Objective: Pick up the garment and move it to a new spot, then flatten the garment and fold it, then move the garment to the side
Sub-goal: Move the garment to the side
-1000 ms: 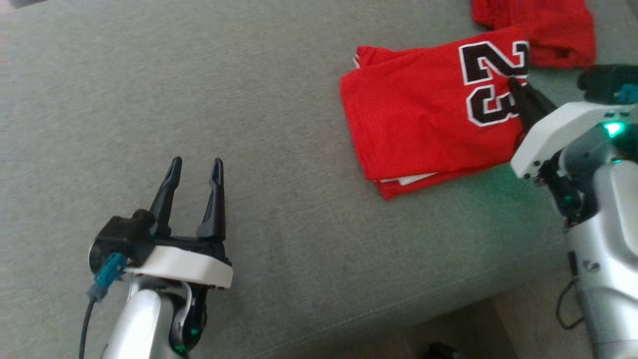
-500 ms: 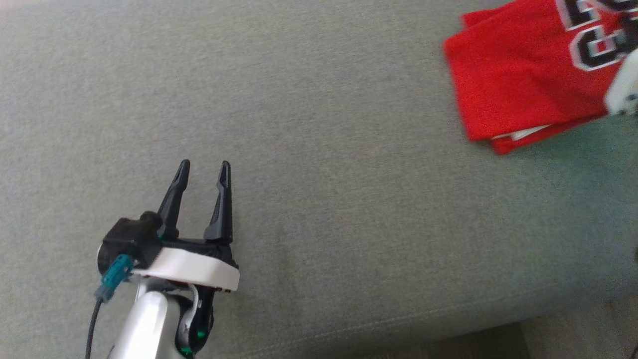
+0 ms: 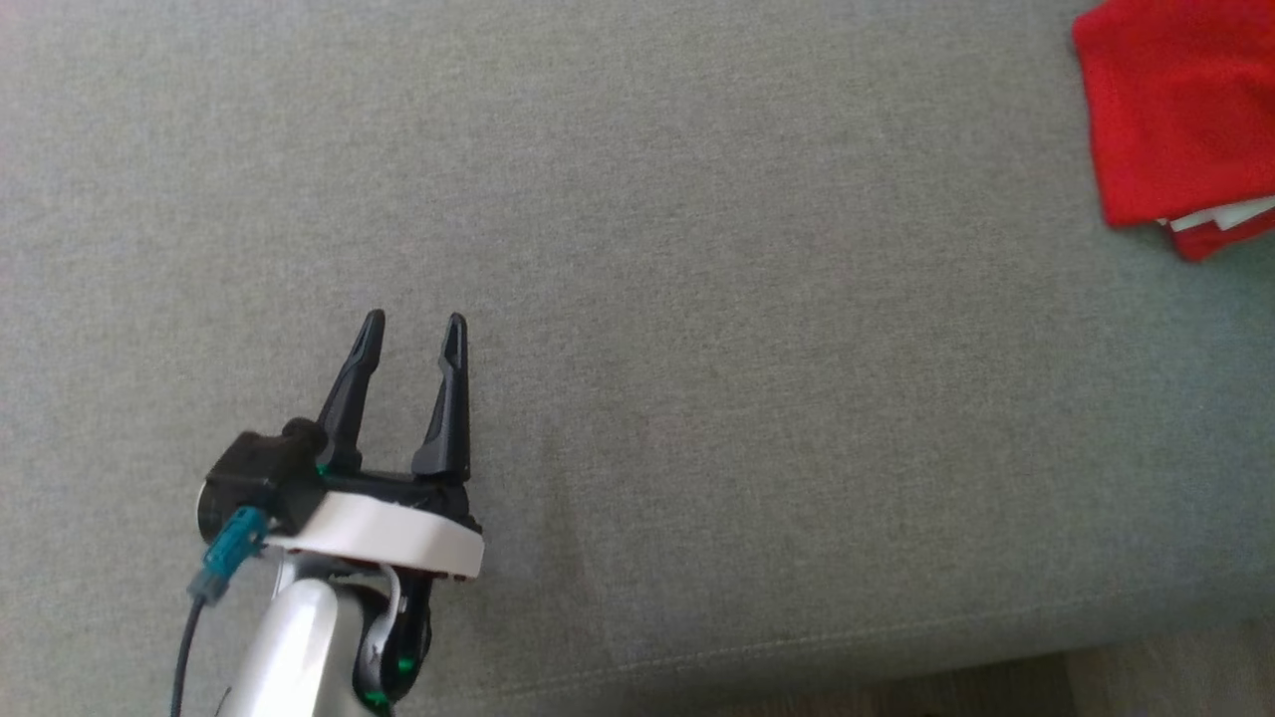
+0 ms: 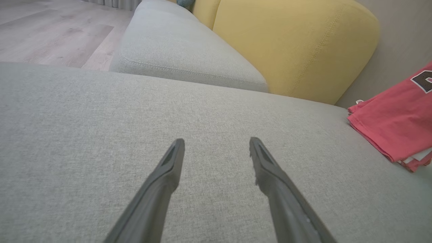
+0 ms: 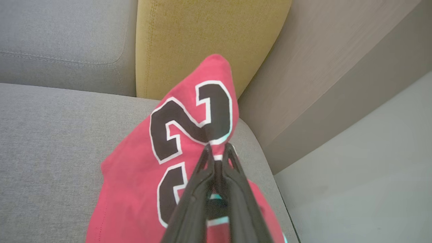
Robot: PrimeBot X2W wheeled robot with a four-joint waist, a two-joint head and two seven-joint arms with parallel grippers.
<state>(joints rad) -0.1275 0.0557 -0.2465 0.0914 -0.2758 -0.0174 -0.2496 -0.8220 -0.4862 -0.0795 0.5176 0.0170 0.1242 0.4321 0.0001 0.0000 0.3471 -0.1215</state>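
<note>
The garment [image 3: 1175,110] is a red jersey with a black-and-white "23", folded, lying on the grey sofa seat [image 3: 697,349] at the head view's upper right corner. In the right wrist view my right gripper [image 5: 217,148] is shut on the garment [image 5: 135,175], pinching the cloth at the number so that it rises in a peak. My left gripper [image 3: 414,321] stands open at the lower left, above bare cushion. The left wrist view shows my left gripper [image 4: 216,141] with nothing between its fingers and the garment [image 4: 395,121] far off to the right.
A yellow back cushion [image 4: 293,44] stands behind the seat, next to a second grey cushion [image 4: 175,50]. Wooden floor [image 4: 50,30] lies beyond. The sofa's front edge [image 3: 896,667] runs along the bottom of the head view. A wood-tone panel [image 5: 320,77] borders the sofa's end.
My right gripper has moved the garment to the upper right corner of the head view, and my right arm has left that picture. My left gripper stays open, but has moved a little.
</note>
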